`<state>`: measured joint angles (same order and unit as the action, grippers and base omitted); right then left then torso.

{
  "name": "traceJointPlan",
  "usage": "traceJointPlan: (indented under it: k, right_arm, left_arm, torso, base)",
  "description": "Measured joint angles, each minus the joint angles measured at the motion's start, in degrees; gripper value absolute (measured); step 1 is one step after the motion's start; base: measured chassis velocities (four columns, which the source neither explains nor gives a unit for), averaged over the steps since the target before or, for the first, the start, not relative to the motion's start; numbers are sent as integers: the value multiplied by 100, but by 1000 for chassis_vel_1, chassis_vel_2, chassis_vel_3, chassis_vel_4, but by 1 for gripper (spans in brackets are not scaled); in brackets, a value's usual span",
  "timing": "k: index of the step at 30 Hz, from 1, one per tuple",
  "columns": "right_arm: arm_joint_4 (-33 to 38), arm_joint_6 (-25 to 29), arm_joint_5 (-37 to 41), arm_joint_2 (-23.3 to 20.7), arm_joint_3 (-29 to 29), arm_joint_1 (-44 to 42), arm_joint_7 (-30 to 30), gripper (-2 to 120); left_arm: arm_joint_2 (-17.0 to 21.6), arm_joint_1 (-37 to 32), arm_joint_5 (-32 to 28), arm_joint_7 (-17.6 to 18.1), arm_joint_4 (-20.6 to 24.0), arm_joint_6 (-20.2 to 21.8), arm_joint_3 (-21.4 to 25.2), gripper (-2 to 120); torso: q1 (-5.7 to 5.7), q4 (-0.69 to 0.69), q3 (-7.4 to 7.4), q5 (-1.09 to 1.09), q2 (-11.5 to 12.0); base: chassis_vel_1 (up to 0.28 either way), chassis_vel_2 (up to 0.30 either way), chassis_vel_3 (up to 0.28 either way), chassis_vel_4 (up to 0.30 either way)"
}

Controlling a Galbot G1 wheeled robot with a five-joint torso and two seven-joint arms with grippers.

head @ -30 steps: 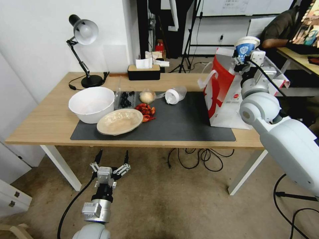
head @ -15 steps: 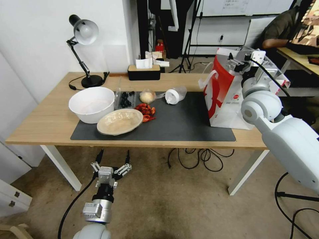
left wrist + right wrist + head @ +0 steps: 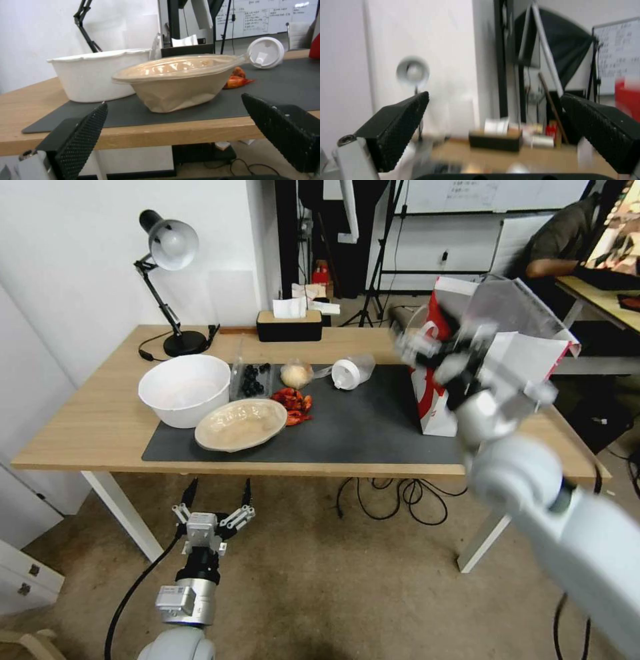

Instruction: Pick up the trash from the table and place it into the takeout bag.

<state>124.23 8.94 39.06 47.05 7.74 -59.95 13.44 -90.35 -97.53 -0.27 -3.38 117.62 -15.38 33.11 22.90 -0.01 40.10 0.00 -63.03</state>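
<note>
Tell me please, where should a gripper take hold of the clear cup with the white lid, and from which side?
The clear white-lidded plastic cup lies on its side on the dark mat, lid toward the robot's left. Probably best to come from above and close across its clear round body behind the lid.

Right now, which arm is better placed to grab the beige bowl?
Probably left: the left gripper is open in front of the table edge, facing the beige bowl. The right gripper is open by the takeout bag.
</note>
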Motion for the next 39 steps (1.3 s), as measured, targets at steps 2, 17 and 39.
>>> traceJointPlan:
  k: [2,17,39]
  right_arm:
    - [-5,159,-229,80,39,-409,-89,100]
    - [-1036,1837,-1989,1205,118,-3192,1331,100]
    - [-1031,1750,-1871,1242,94,-3299,1326,100]
  left_arm:
    - [11,-16,-2,2,24,22,20,100]
    - [40,-45,-83,-33,-64,95,212,100]
    - [-3,-56,-85,-49,-144,-41,200,100]
  torso:
    - [0,-2,1,2,0]
    - [0,1,0,0,0]
    - [1,1,0,-1,1]
  base:
    - [0,0,0,0]
    - [0,0,0,0]
    - [0,0,0,0]
